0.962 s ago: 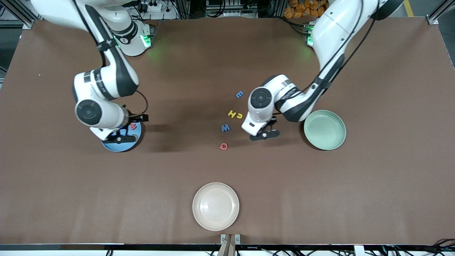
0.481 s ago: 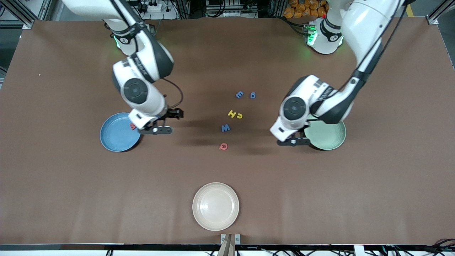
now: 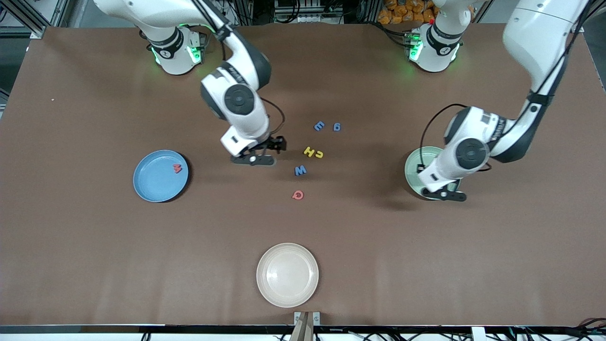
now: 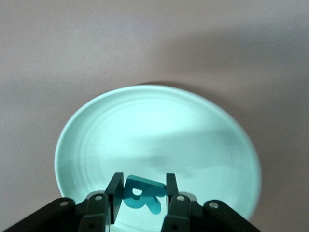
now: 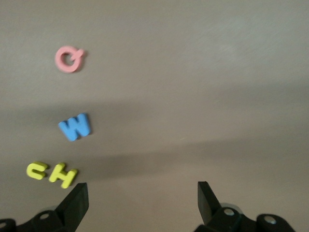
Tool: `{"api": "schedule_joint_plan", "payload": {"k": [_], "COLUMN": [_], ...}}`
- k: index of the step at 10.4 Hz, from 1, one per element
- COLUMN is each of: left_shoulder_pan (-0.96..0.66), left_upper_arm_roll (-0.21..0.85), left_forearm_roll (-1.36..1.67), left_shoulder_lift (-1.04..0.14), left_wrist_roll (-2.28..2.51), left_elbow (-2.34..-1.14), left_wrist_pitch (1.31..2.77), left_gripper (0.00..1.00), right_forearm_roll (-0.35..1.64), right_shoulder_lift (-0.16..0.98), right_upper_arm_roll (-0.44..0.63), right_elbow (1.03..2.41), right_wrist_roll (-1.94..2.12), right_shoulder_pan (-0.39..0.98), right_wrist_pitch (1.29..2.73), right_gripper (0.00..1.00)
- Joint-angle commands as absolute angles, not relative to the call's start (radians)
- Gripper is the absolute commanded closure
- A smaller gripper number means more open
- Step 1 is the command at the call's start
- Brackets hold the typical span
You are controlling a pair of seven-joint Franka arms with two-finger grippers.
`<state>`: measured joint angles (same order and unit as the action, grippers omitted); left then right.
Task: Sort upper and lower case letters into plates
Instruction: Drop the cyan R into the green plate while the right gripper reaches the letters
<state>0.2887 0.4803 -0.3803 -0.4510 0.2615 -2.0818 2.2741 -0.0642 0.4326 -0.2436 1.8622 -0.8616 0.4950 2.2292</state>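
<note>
My left gripper (image 3: 445, 193) hangs over the pale mint green plate (image 3: 414, 166), shut on a teal letter R (image 4: 145, 195). In the left wrist view that plate (image 4: 159, 125) lies bare beneath the held letter. My right gripper (image 3: 253, 158) is open and holds nothing. It stands well above the table beside the loose letters: blue E (image 3: 319, 126), blue g (image 3: 336, 126), yellow H (image 3: 309, 151), a yellow c (image 3: 319, 154), blue W (image 3: 300, 170) and red Q (image 3: 298, 194). The blue plate (image 3: 154, 187) holds a red M (image 3: 177, 168).
A cream-beige plate (image 3: 287, 274) with nothing in it sits near the table's front edge, nearer the camera than the letters. The right wrist view shows the Q (image 5: 70, 59), W (image 5: 76, 126) and yellow pair (image 5: 53, 173) ahead of the open fingers.
My right gripper moved from over the blue plate to beside the letters in the middle. My left gripper carried the teal letter from the middle to over the mint green plate.
</note>
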Motion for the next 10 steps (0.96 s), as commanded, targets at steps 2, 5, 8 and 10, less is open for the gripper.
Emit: {"api": "schedule_joint_plan", "payload": {"k": [2, 5, 8, 10], "left_shoulder_pan": [0.322, 0.316, 0.31, 0.287], "left_upper_arm_roll": [0.497, 0.55, 0.671, 0.724], "left_forearm_roll": [-0.379, -0.371, -0.37, -0.351], "left_shoulder_lift": [-0.413, -0.413, -0.432, -0.465], "left_wrist_roll": [0.253, 0.377, 0.575, 0.67], "left_elbow": [-2.16, -2.154, -2.106, -2.059], "left_wrist_pitch": [2.336, 2.329, 2.329, 2.329], "left_gripper": [0.01, 0.0, 0.0, 0.0], "right_forearm_roll": [-0.13, -0.21, -0.247, -0.29], "right_shoulder_lift": [0.563, 0.659, 0.719, 0.732], "right_upper_arm_roll": [-0.244, -0.244, -0.242, -0.244], "right_elbow": [1.735, 1.61, 1.513, 1.503], "right_wrist_roll": [-1.052, -1.054, -1.046, -1.052], "right_shoulder_pan": [0.573, 0.606, 0.621, 0.646], "right_wrist_pitch": [2.227, 2.227, 2.227, 2.226], "right_gripper": [0.0, 0.0, 0.0, 0.0]}}
